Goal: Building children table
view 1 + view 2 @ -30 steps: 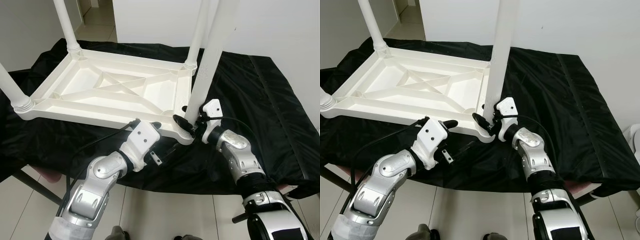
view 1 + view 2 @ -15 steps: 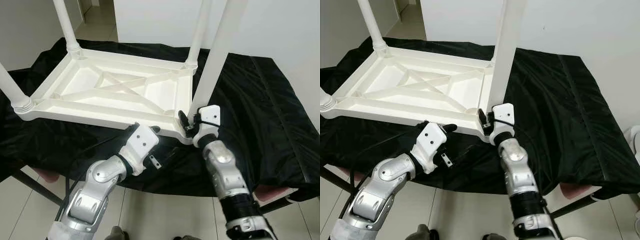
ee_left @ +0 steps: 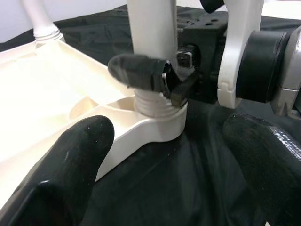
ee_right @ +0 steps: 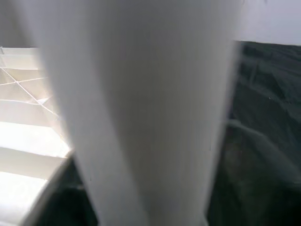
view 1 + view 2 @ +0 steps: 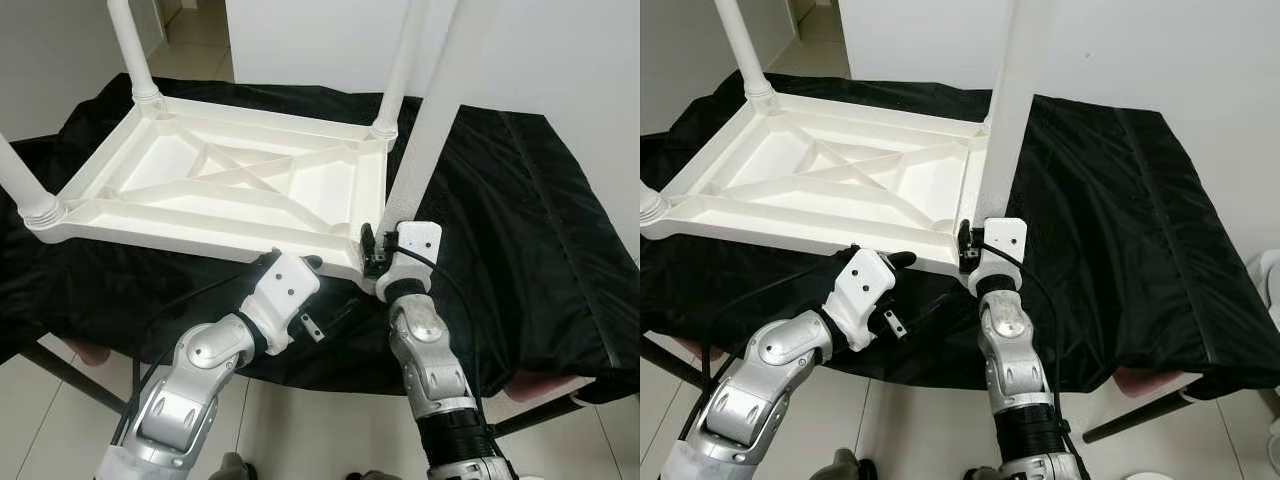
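Observation:
A white children's table lies upside down on black cloth, with three legs standing up from its corners. At the near right corner socket a fourth white leg stands, leaning slightly right. My right gripper is shut on the base of this leg just above the socket; one black finger wraps across its front. The leg looms close in the right wrist view. My left gripper hovers open in front of the table's near edge, just left of that corner, its fingers spread wide.
The black cloth covers a work table and drapes over its edges; bare cloth lies to the right of the white table. A white wall stands behind, a doorway at the back left. Tiled floor lies below me.
My right arm has swung its elbow in from the right to beneath the corner, turning the gripper around the leg's base. The left gripper has barely moved.

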### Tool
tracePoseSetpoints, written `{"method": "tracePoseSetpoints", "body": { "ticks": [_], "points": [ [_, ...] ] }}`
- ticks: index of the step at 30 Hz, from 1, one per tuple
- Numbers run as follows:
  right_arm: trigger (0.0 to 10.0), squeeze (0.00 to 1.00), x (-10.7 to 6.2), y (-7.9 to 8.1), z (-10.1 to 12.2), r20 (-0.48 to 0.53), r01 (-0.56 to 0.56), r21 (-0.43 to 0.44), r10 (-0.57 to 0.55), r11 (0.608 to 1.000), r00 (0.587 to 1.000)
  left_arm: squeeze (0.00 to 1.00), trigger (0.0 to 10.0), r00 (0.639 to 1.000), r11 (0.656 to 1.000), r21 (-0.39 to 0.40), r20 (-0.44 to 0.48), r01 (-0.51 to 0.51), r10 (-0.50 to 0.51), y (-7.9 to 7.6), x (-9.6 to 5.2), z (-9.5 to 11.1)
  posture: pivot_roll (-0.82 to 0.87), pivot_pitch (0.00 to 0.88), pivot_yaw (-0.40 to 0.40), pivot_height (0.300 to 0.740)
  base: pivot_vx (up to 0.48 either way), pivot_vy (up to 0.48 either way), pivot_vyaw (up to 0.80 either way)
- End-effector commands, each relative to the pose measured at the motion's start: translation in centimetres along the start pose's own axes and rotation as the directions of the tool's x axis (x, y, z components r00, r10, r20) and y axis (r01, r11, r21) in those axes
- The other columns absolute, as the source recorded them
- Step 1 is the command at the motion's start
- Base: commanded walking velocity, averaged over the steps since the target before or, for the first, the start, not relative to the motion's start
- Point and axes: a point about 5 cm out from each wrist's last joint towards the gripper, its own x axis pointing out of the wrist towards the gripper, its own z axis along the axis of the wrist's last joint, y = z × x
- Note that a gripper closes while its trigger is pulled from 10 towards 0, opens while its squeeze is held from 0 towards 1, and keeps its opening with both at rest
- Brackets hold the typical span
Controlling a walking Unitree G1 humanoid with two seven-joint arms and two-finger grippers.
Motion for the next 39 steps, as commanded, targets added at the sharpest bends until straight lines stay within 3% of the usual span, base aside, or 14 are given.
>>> {"method": "tracePoseSetpoints", "body": {
  "ticks": [1,2,3,5,6,20,28,30,31,33,34,35,36,39],
  "points": [
    [10.0,1.00,-0.2,-0.8,-0.1,-0.006,0.012,-0.005,-0.012,1.000,1.000,0.00,10.0,0.999,0.999,-0.001,-0.018,-0.035,0.035,0.0,-0.1,-0.2,-0.09,0.096,-0.025,0.740,0.000,0.000,0.00],
    [10.0,1.00,-0.2,-0.8,-0.1,-0.006,0.012,-0.005,-0.012,1.000,1.000,0.00,10.0,0.999,0.999,-0.001,-0.018,-0.035,0.035,0.0,-0.1,-0.2,-0.09,0.096,-0.025,0.740,0.000,0.000,0.00],
    [10.0,0.32,-0.2,-0.9,-0.1,-0.006,-0.018,-0.013,0.017,1.000,1.000,0.00,10.0,0.999,0.999,-0.001,-0.018,-0.038,0.038,0.0,-0.1,-0.2,-0.09,0.096,-0.027,0.740,0.000,0.000,0.00],
    [10.0,0.32,-0.2,-0.9,-0.1,-0.008,-0.036,-0.019,0.036,0.999,0.999,0.00,10.0,0.999,0.999,-0.001,-0.018,-0.040,0.040,0.1,-0.1,-0.2,-0.09,0.096,-0.027,0.740,0.000,0.000,0.00],
    [10.0,0.00,-0.4,-0.9,-0.1,-0.008,-0.095,-0.022,0.094,0.995,0.995,0.00,10.0,0.999,0.999,-0.001,-0.019,-0.041,0.041,0.0,-0.2,-0.2,-0.09,0.096,-0.026,0.740,0.000,0.000,0.00],
    [10.0,0.00,0.8,-2.9,0.5,0.000,-0.258,-0.081,0.259,0.963,0.966,0.00,10.0,0.999,0.999,0.001,-0.022,-0.045,0.045,0.1,-0.2,-0.2,-0.09,0.096,-0.023,0.740,0.000,0.000,0.00],
    [10.0,0.00,1.6,-3.2,0.7,-0.045,-0.492,-0.138,0.490,0.860,0.870,0.00,10.0,0.999,0.999,0.006,-0.022,-0.046,0.046,0.1,-0.2,-0.2,-0.08,0.095,-0.018,0.740,0.000,0.000,0.00],
    [10.0,0.00,1.6,-2.9,0.3,-0.095,-0.619,-0.146,0.612,0.771,0.785,0.00,10.0,0.999,0.999,0.012,-0.024,-0.045,0.045,0.3,-0.2,-0.1,-0.07,0.091,-0.012,0.740,0.000,0.000,0.00],
    [10.0,0.00,1.6,-2.9,0.3,-0.095,-0.619,-0.146,0.612,0.771,0.785,0.00,10.0,0.999,0.999,0.012,-0.024,-0.045,0.045,0.3,-0.2,-0.1,-0.07,0.091,-0.012,0.740,0.000,0.000,0.00],
    [8.9,0.00,1.7,-2.8,0.1,-0.117,-0.650,-0.144,0.640,0.746,0.760,0.00,10.0,0.999,0.999,0.014,-0.024,-0.045,0.045,0.4,-0.2,-0.1,-0.07,0.090,-0.011,0.740,0.000,0.000,0.00],
    [6.8,0.00,1.7,-2.8,-0.1,-0.131,-0.665,-0.144,0.652,0.733,0.747,0.00,10.0,0.999,0.999,0.017,-0.025,-0.046,0.046,0.4,-0.3,-0.1,-0.07,0.090,-0.011,0.740,0.000,0.000,0.00],
    [6.8,0.00,1.7,-2.8,-0.2,-0.136,-0.669,-0.143,0.655,0.729,0.743,0.00,10.0,0.999,0.999,0.018,-0.025,-0.047,0.047,0.5,-0.3,-0.1,-0.07,0.090,-0.011,0.740,0.000,0.000,0.00],
    [0.0,0.00,1.8,-2.9,-0.3,-0.139,-0.675,-0.136,0.660,0.725,0.738,0.00,10.0,0.998,0.999,0.019,-0.024,-0.050,0.050,0.5,-0.3,0.0,-0.07,0.090,-0.011,0.740,0.000,0.000,0.00],
    [0.0,0.00,1.7,-3.0,-0.5,-0.141,-0.686,-0.126,0.672,0.716,0.727,0.00,10.0,0.998,0.998,0.020,-0.024,-0.053,0.054,0.6,-0.3,0.0,-0.07,0.088,-0.013,0.740,0.000,0.000,0.00]
  ]
}}
